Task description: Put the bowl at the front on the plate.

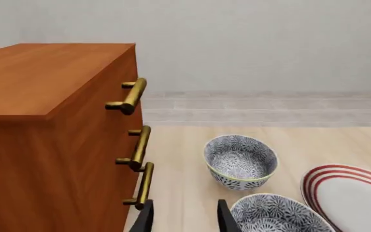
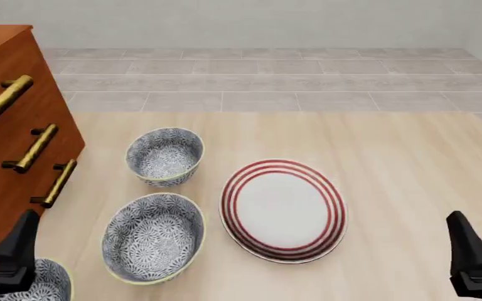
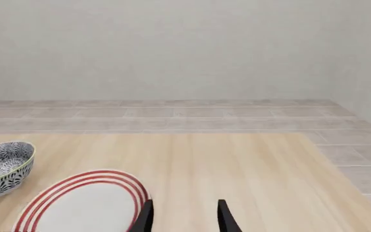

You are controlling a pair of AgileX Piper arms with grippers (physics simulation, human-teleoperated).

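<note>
Pale wood tabletop [image 1: 185,159] is filling the left wrist view, a brown cabinet [image 1: 50,140] with brass handles looming beside two patterned bowls, and the left gripper [image 1: 184,215] is sitting released, fingers apart over bare wood. Front view now: three look-alike bowls are lining up on the left, and the bowl [image 2: 36,285] nearest the camera is peeking in at the near-left corner, right under that gripper; the plate [image 2: 283,210] is lying centre, bare. Right wrist view: the right gripper [image 3: 184,216] is idling open beside the plate. Nothing is grasped yet; next, the left arm likely needs to drop onto that near rim and pinch.
</note>
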